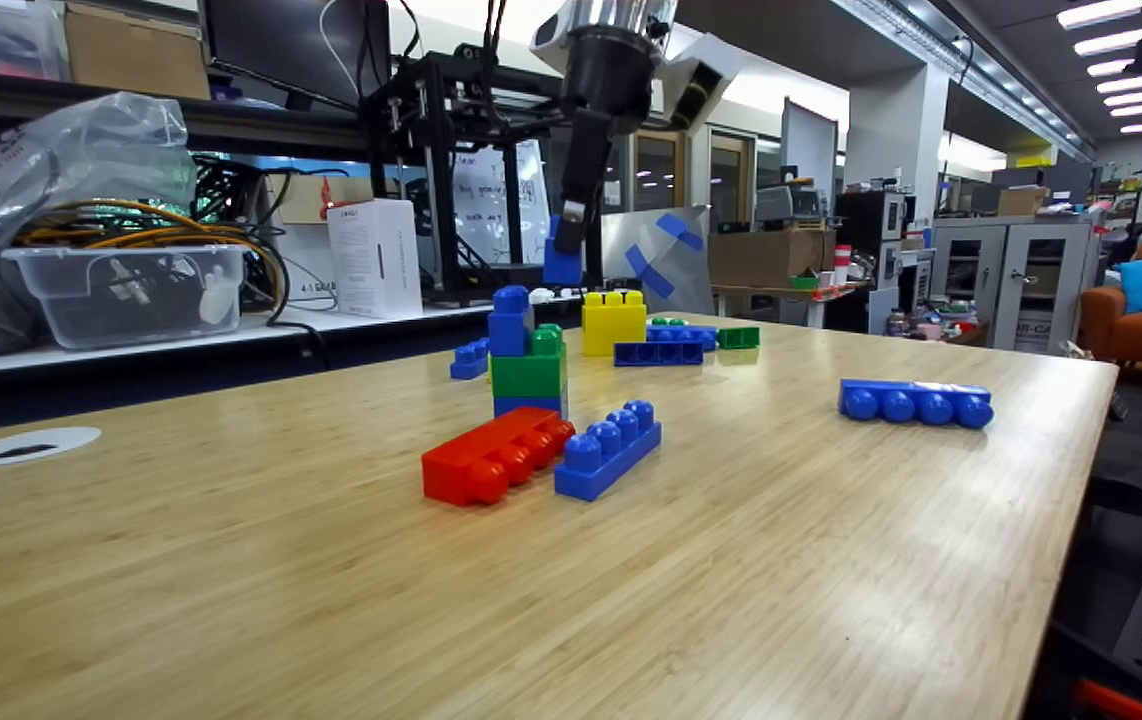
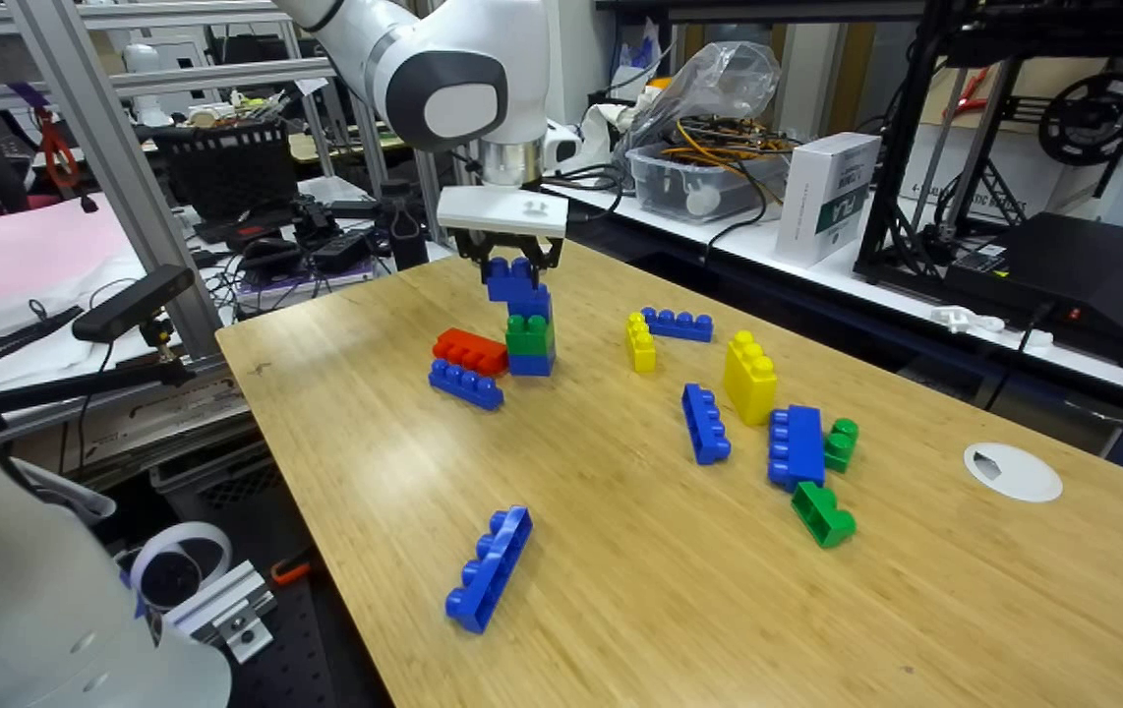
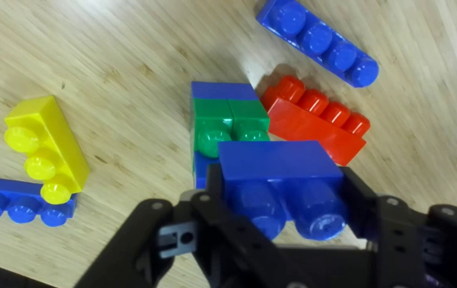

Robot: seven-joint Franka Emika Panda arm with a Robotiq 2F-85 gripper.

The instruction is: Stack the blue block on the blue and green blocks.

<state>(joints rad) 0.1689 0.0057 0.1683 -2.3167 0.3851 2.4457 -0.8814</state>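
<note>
Blue block (image 3: pixel 279 161) hangs studs-up at five o'clock from the blue and green blocks (image 3: pixel 216 113) in the wrist view, our gripper (image 3: pixel 283 186) pinching its opposite sides, a grip we judge chosen to leave the underside free for seating on studs below.

I'm seeing smooth, glossy plastic on the blue block (image 3: pixel 282 174) and the red brick (image 3: pixel 314 130), its 4 studs (image 3: pixel 335 114) glinting; the fingers (image 3: pixel 358 200) I'm operating remotely are looking matt. The desk (image 2: pixel 620 590) is showing grained wood, the bag (image 1: pixel 116 160) crinkled plastic.
</note>
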